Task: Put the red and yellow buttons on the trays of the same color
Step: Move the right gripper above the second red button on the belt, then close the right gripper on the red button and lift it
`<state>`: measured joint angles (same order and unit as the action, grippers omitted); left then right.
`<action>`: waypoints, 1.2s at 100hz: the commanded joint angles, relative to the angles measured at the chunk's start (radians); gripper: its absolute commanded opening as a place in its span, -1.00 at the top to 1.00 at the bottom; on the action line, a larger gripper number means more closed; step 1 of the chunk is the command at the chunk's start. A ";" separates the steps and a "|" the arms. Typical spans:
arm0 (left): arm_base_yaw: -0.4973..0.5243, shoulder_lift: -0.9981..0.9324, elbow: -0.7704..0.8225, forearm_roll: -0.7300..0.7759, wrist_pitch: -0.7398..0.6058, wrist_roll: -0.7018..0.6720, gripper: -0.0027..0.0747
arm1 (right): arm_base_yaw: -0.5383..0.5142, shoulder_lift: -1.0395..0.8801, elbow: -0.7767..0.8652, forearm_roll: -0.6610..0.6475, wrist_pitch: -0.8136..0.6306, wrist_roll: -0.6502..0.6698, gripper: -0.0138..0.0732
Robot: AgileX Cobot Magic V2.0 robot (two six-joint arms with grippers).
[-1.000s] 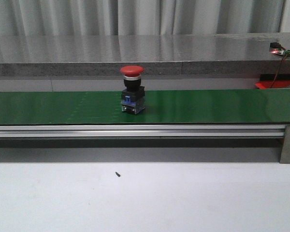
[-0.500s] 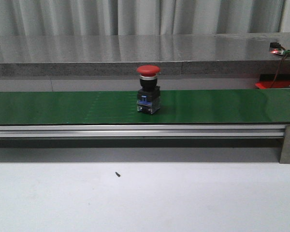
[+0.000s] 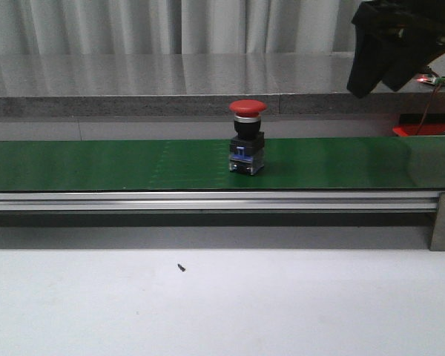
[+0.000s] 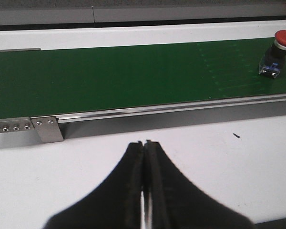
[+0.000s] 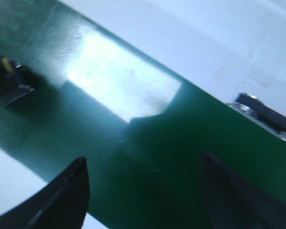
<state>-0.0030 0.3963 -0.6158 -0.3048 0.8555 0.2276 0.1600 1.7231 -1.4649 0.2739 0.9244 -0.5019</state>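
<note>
1. Front view: even, soft light; sharp focus; faint sheen along the green conveyor belt [image 3: 119, 165]; the right gripper [image 3: 389, 55] shows as a dark, unlit silhouette.
2. Left wrist view: bright, clear; white table [image 4: 229, 167] evenly lit.
3. Right wrist view: blurred throughout; strong white glare patch on the belt; dark soft-edged fingers [image 5: 62, 200].

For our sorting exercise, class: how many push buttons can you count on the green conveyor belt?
1. A red button stands upright on the green belt, near its middle in the front view. No yellow button shows; others may lie outside the frames.
</note>
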 commanded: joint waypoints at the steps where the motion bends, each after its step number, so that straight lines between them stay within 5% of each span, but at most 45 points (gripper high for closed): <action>1: -0.007 0.007 -0.025 -0.023 -0.059 -0.003 0.98 | 0.032 -0.054 -0.028 0.057 0.002 -0.088 -0.46; 39: -0.007 0.007 -0.025 -0.023 -0.059 -0.003 0.98 | 0.095 0.002 -0.030 0.250 0.016 -0.200 -0.46; 85: -0.007 0.007 -0.025 -0.023 -0.059 -0.003 0.98 | 0.095 0.046 -0.031 0.290 -0.040 -0.222 -0.45; 120: -0.007 0.007 -0.025 -0.023 -0.059 -0.003 0.98 | 0.095 0.049 -0.031 0.290 -0.068 -0.222 0.42</action>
<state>-0.0030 0.3963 -0.6158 -0.3048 0.8555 0.2276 0.2565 1.8211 -1.4649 0.5282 0.8955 -0.7104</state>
